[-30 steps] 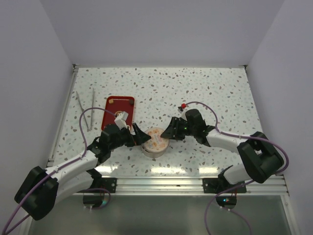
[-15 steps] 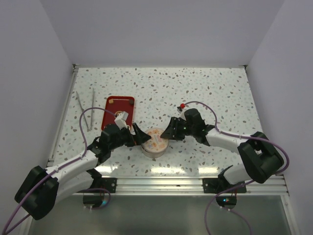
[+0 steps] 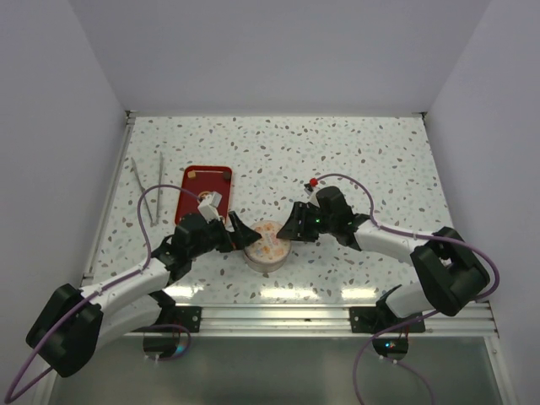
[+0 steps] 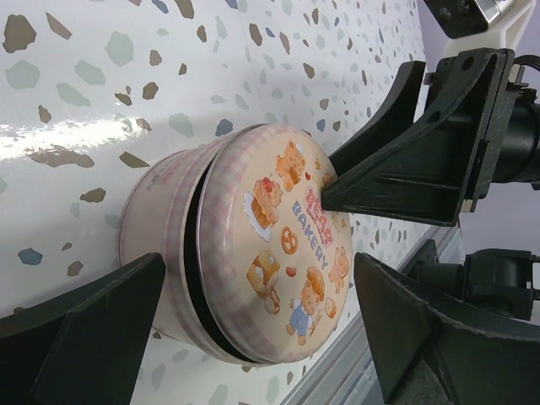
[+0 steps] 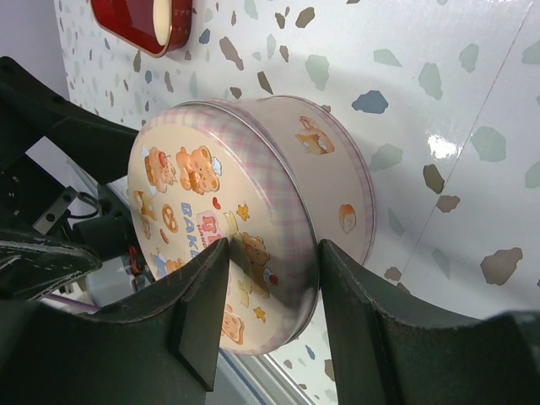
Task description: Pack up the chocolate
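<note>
Closing step of packing, as I judge it. The lid (image 4: 287, 245) sits askew on the tin (image 4: 152, 228), with a dark gap on one side. No chocolate shows, so it is presumably inside. Several pieces lie on the red tray (image 3: 208, 198), and I cannot tell what they are.

The right gripper (image 5: 274, 253) is half closed, its fingers (image 5: 202, 312) pinching the lid's rim. The left gripper (image 4: 257, 278) is spread wide, its fingers (image 4: 93, 329) flanking the tin without touching it.

The next move calls for levelling the lid and pressing it home, with the left fingers steadying the tin.
</note>
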